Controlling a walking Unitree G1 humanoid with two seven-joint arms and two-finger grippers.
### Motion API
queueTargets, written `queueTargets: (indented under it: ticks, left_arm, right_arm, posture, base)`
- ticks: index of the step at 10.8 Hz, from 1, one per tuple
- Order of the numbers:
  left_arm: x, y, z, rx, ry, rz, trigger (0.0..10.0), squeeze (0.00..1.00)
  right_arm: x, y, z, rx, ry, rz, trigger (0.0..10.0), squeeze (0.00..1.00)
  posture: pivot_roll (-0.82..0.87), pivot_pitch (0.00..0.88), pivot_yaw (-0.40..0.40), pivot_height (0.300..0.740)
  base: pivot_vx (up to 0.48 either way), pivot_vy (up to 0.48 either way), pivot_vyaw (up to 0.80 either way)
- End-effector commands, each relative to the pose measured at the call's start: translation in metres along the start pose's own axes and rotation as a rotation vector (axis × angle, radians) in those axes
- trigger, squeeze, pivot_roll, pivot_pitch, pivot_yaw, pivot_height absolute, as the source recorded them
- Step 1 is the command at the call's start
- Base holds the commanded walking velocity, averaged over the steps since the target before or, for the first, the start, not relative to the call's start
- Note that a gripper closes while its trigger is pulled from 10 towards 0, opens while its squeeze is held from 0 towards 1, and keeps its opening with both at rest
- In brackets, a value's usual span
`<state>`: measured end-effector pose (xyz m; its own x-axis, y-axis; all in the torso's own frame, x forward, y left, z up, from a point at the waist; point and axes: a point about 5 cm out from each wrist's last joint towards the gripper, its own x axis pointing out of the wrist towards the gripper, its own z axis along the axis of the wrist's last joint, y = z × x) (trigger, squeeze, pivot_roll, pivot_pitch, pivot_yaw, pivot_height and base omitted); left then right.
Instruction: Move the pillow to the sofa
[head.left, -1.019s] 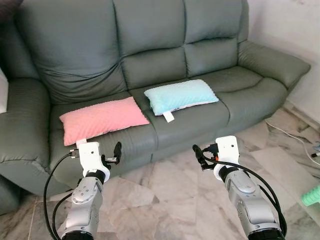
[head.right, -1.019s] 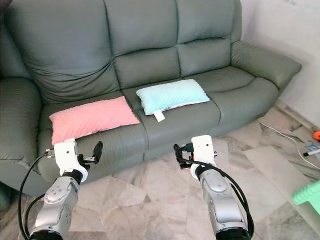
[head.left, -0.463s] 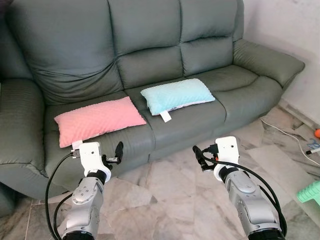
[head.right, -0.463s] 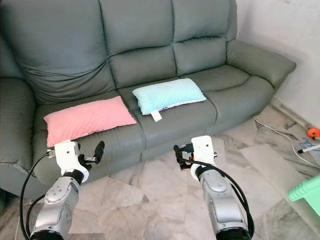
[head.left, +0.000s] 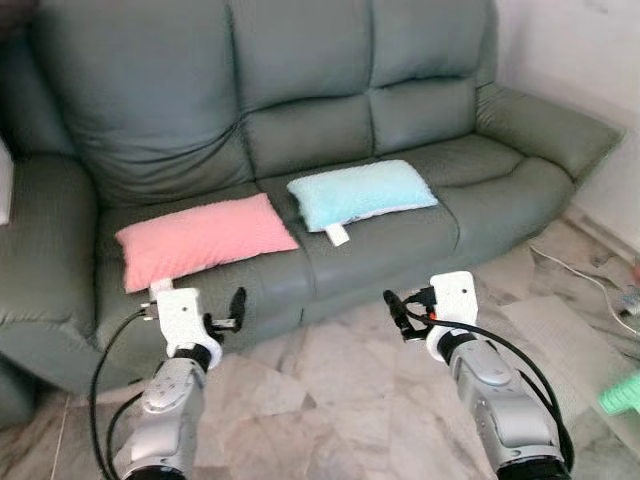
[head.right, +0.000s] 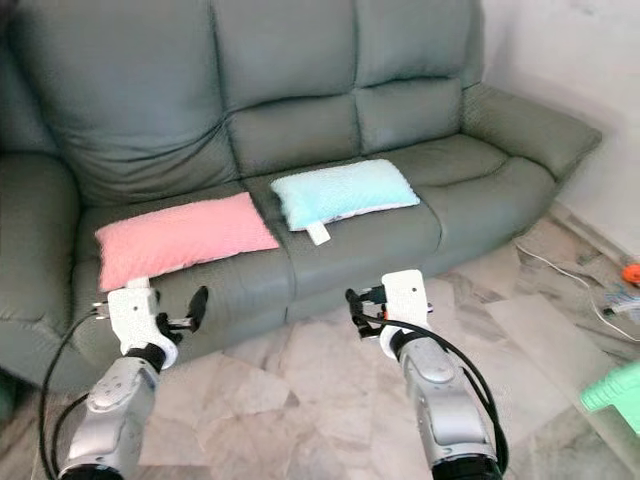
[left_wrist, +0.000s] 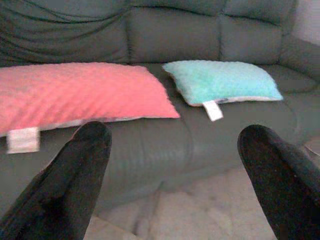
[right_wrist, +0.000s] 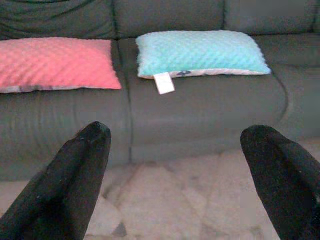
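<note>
On the sofa (head.left: 520, 190), pink pillow (head.left: 203, 238), teal pillow (head.left: 361, 192), lying side by side

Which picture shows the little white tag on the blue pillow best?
The right wrist view: the tag is big and faces the camera, hanging off the blue pillow. The left wrist view shows it smaller and off to one side; in the eye views it is tiny.

The three-seat leather sofa (head.left: 400, 110) is a dull grey-green, and on its seat lie a salmon-pink pillow with a dimpled dot texture (head.left: 205, 238) and a pale turquoise pillow with the same dotted texture (head.left: 362, 192), each with a small white tag. The marble floor of irregular slabs (head.left: 330, 375) is mottled beige and grey, veined darker. The wall (head.left: 570, 50) is off-white.
</note>
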<state>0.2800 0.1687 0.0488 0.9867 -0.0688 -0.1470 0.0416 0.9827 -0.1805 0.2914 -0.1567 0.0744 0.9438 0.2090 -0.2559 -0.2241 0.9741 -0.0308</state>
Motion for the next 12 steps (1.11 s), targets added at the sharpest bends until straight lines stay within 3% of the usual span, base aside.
queueTargets:
  ticks: [1, 12]
  left_arm:
    - [0.0018, -0.0037, 0.0008, 0.001, 0.002, -0.019, 10.0, 0.0]
    - [0.0019, -0.0097, -0.0019, -0.016, 0.014, -0.049, 10.0, 0.0]
  right_arm:
    - [-0.0005, -0.0044, 0.0017, 0.005, 0.002, -0.015, 10.0, 0.0]
    - [-0.003, -0.0065, 0.0009, 0.009, 0.024, -0.012, 10.0, 0.0]
  posture:
    - [-0.23, 0.034, -0.033, 0.74]
    - [-0.23, 0.041, -0.042, 0.74]
  base:
    - [0.0, 0.0, -0.78]
    - [0.0, 0.0, -0.78]
